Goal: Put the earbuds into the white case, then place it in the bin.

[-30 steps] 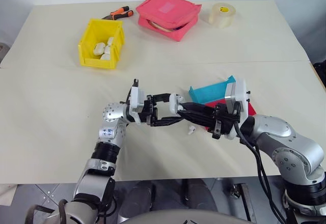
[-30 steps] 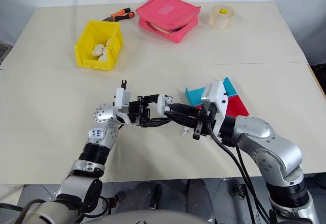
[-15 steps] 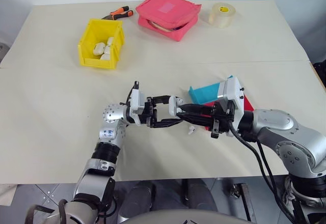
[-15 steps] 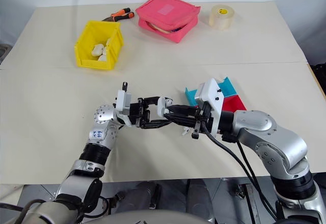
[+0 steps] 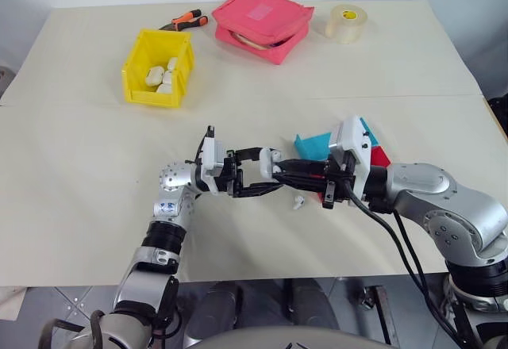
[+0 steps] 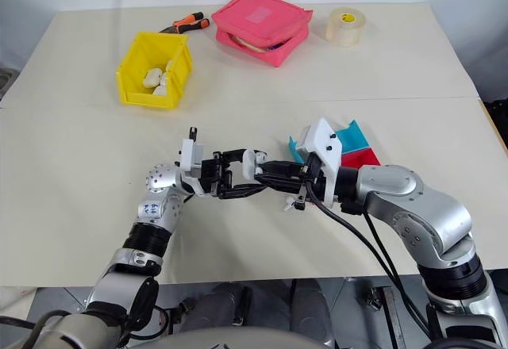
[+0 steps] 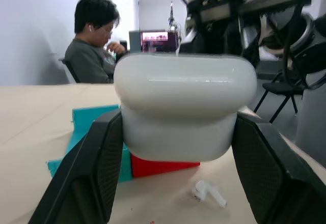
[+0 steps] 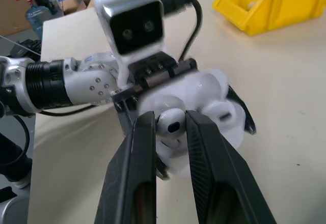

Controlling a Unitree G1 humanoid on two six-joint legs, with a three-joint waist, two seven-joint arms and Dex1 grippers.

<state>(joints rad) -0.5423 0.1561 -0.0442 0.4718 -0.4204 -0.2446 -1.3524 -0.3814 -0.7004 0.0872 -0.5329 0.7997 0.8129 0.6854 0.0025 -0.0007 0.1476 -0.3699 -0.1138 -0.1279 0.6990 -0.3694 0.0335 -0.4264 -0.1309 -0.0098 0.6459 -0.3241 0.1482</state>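
Mid-frame, left fingers [image 7: 97, 168] pinch the white case [image 7: 183, 107]; right fingers [image 8: 137, 173] pinch an earbud [image 8: 170, 124] against it, a teal and red tray close by.

Both arms reach inward, fingertips meeting over the table. The left gripper [image 5: 266, 176] is clamped on the case [image 7: 186, 104]. The right gripper [image 8: 169, 127] pinches an earbud [image 8: 169, 124].

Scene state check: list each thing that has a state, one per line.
White case: lid open, held by left end effector.
Earbud: pinched by right end effector, at the case.
Second earbud: loose on table.
Yellow bin: holds white cases.
Pink pouch: partly unzipped.
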